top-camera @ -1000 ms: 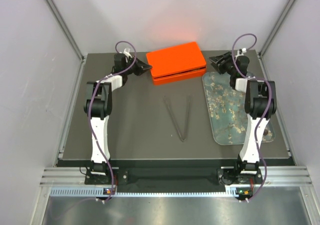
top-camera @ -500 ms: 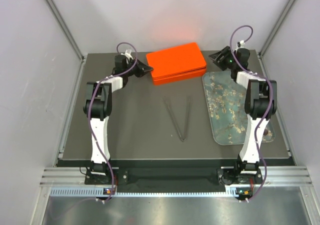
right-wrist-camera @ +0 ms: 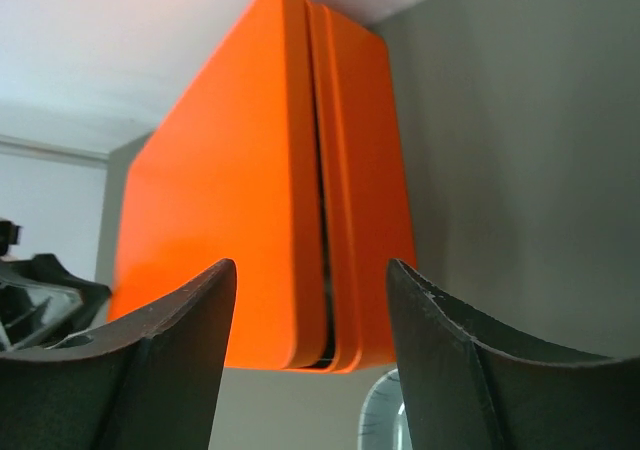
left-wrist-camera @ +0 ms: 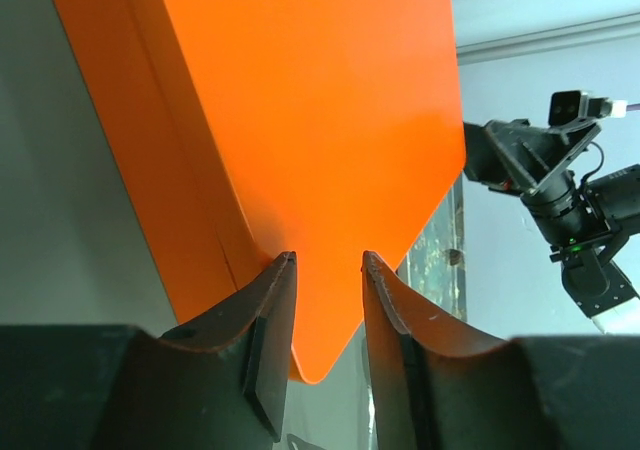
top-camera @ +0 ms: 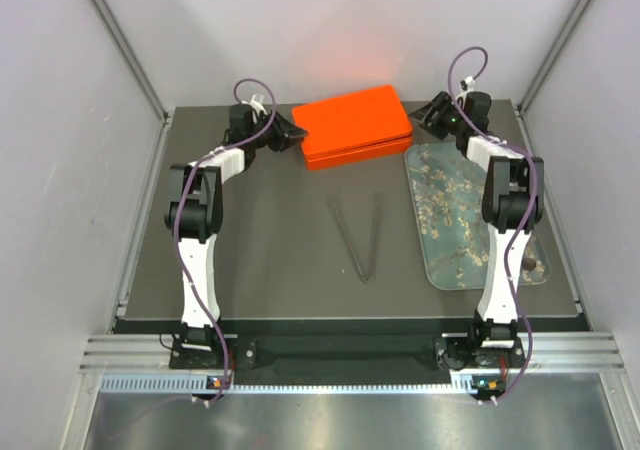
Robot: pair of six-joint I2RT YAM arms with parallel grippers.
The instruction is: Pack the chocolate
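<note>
Guard against skidding or tipping the smooth, glossy, round-cornered orange box (top-camera: 355, 125) at the table's (top-camera: 270, 240) far edge through uneven closing of the narrowly parted left gripper (left-wrist-camera: 322, 258) and wide-open right gripper (right-wrist-camera: 310, 268), both empty, noting chocolate (top-camera: 533, 267), seemingly small brown lumps, at the tray's (top-camera: 440, 210) near right corner.

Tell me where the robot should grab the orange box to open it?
Probably the short ends of the lid, coming in from either side. The orange box lies flat and not quite shut, and the seam along its edge shows where the lid parts.
</note>
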